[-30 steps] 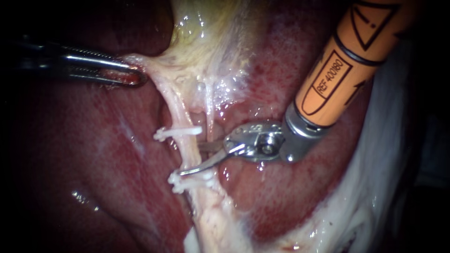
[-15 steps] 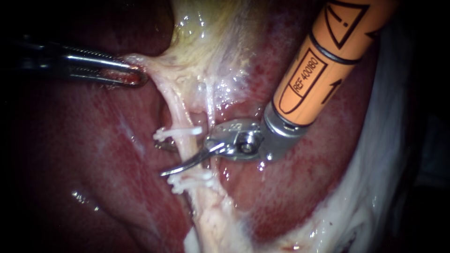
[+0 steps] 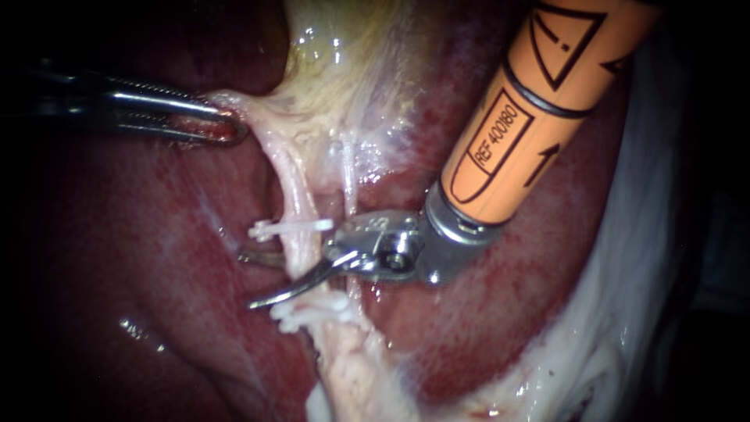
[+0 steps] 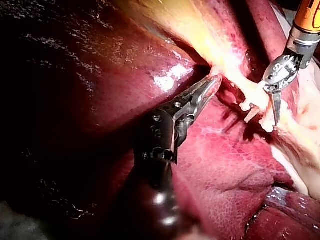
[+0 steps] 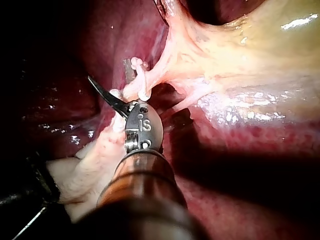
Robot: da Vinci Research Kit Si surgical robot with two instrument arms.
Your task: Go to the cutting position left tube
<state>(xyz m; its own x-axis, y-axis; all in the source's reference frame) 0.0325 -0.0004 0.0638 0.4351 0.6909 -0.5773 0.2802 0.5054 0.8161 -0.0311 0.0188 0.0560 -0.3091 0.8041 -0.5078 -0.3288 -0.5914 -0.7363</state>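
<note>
The left tube [image 3: 295,195] is a pale strand running down from the gallbladder [image 3: 344,78], with an upper white clip [image 3: 291,227] and a lower white clip [image 3: 312,311] on it. My right instrument [image 3: 248,280], on an orange shaft, has curved blades that stand open across this tube between the two clips, one blade in front and one behind. In the right wrist view the right instrument [image 5: 109,70] shows the same straddle. A thinner right tube [image 3: 348,176] runs beside the blades' hinge. My left instrument [image 3: 226,129] is shut on pale tissue at the gallbladder's edge and holds it taut; the left instrument [image 4: 209,86] shows that grip too.
Dark red liver [image 3: 156,258] surrounds the tubes on both sides. Pale fatty tissue [image 3: 351,375] continues below the lower clip. White gauze-like material [image 3: 625,312] lies at the right.
My right instrument has slid leftward, so its open blades now reach well past the left tube between the clips. The left instrument has held still.
</note>
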